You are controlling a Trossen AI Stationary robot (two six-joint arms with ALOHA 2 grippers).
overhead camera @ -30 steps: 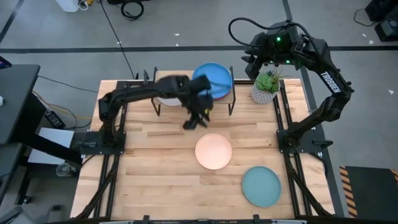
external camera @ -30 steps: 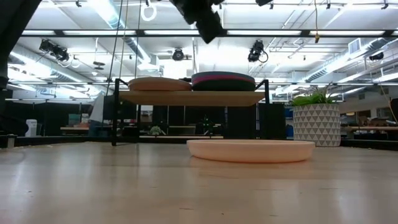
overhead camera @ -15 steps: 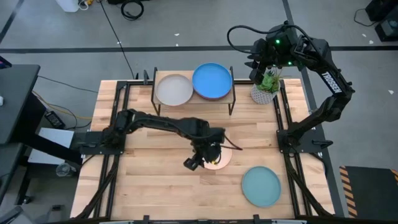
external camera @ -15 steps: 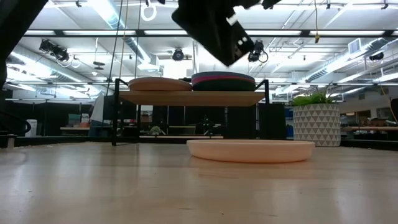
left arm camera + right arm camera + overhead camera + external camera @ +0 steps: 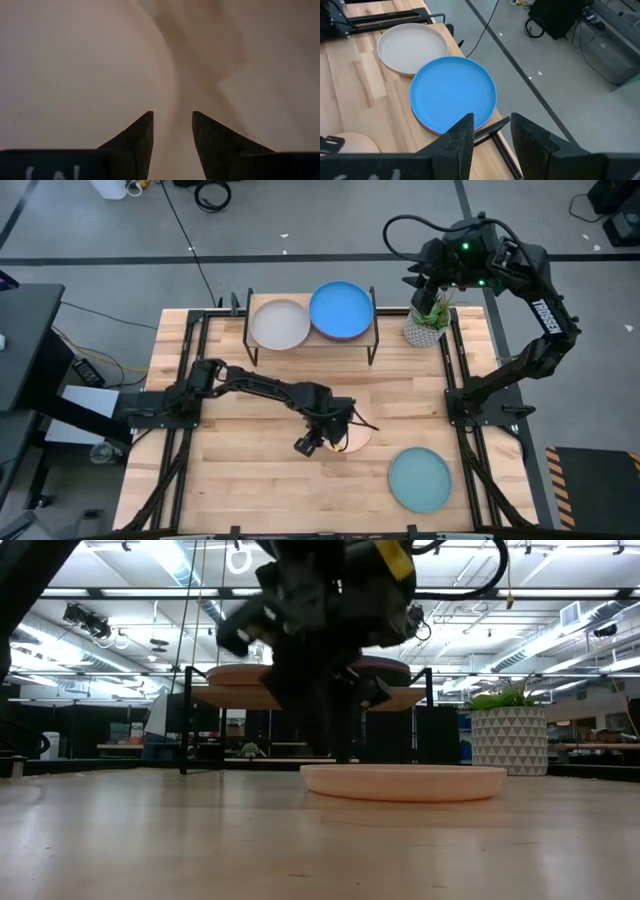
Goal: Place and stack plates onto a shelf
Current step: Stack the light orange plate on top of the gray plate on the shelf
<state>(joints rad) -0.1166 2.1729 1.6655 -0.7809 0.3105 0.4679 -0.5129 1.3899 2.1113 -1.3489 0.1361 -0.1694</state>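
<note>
Reaching low over the middle of the slatted wooden tabletop [image 5: 250, 450], the left gripper [image 5: 330, 437] sits at the left edge of the round matte cream plate [image 5: 357, 436]. In the left wrist view its two dark fingers [image 5: 135, 142] stand slightly apart with the pale plate rim [image 5: 167, 90] running up between them; jaws released, nothing clamped. The low view shows the gripper body [image 5: 320, 660] hanging down to the plate [image 5: 405, 782], which lies flat on the table.

The small light-wood shelf on thin black legs [image 5: 365, 335] stands at the far edge of the table. On its right half is a round blue plate [image 5: 341, 309] stacked on at least one magenta plate, whose edge shows beneath it [image 5: 427, 127]. On the left half lies a round pale grey plate [image 5: 279, 324], just beside the blue one.

A round light teal plate [image 5: 420, 478] lies flat near the table's front right corner, well apart from the cream plate.

The right gripper [image 5: 490, 132] waits high above the far right, near a green potted plant in a white patterned pot [image 5: 427, 322]; its fingers are apart, holding nothing.
</note>
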